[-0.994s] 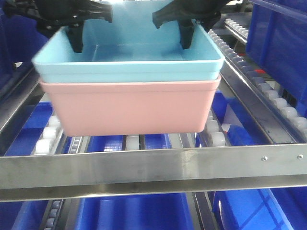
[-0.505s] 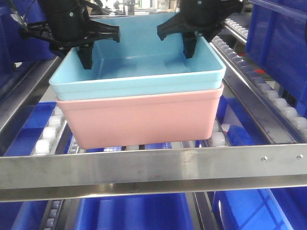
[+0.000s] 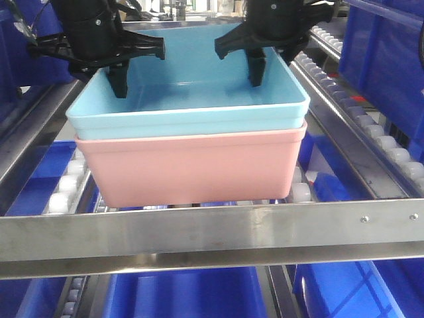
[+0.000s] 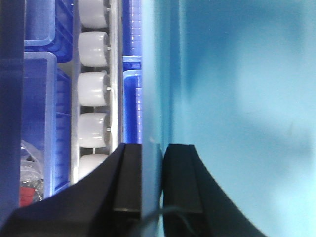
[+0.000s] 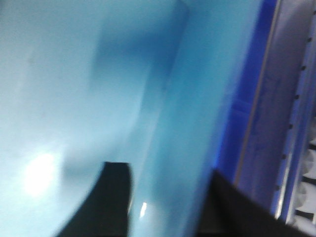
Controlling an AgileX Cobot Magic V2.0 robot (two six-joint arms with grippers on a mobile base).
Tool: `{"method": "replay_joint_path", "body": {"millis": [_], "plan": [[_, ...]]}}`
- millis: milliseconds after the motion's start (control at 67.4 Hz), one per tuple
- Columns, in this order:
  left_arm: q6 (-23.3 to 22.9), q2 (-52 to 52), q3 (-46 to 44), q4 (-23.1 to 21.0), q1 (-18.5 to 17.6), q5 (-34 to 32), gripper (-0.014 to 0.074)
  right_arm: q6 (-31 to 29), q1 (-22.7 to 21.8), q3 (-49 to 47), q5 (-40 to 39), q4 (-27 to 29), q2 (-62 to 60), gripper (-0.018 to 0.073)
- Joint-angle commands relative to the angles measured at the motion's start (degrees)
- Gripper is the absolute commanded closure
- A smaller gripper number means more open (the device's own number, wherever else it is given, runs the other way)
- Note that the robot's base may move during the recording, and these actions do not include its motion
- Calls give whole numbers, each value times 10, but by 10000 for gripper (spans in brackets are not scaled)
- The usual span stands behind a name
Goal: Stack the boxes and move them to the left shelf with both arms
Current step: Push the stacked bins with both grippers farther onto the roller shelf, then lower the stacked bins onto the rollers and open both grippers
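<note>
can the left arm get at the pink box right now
Probably not directly: the left pincer is shut on the turquoise box wall, and that box sits nested inside the pink box, covering its rim and inside.

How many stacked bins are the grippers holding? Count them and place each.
2. The turquoise bin sits nested on top, each side wall pinched by a gripper. The pink bin is beneath it, over the rack's rollers behind the crossbar.

Two bins sit stacked, one turquoise bin [image 3: 199, 99] nested in one pink bin [image 3: 192, 165]; two black grippers reach in, the left gripper [image 3: 119, 79] and the right gripper [image 3: 257, 71]. One steel crossbar [image 3: 212, 232] runs across the front (the dark blue crates [image 3: 387, 59] around are only partly seen, so uncounted).
</note>
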Motion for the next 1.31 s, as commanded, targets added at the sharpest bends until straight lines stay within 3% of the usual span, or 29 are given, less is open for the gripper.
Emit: {"method": "replay_joint_path", "body": {"millis": [0,74,252,341,772,1187,1291], "plan": [[3,-37,-27,-10,-8,-73,528,-11,10,-26,-55,8,-45,60],[3,-37,-27,-10,-8,-73,412,-11,10,-26,-51,8,-47,15],[3,-37,-27,-18,-8,-69,105,-11,10,-26,-48,6,-53,20],[3,-37,-28,-18,-8,-56,8,-11,10,-26,-45,0,-56,20],[10,-38,-119,-17,-8,84,10,-10,10,-26,-28,-3,-87,20],[42,-40,-184,-17,-11,176,10,-10,10,-26,-12,-8,-139,20],[72,-54,-192,-17,-16,189,10,-8,10,-26,-1,-8,-154,41]]}}
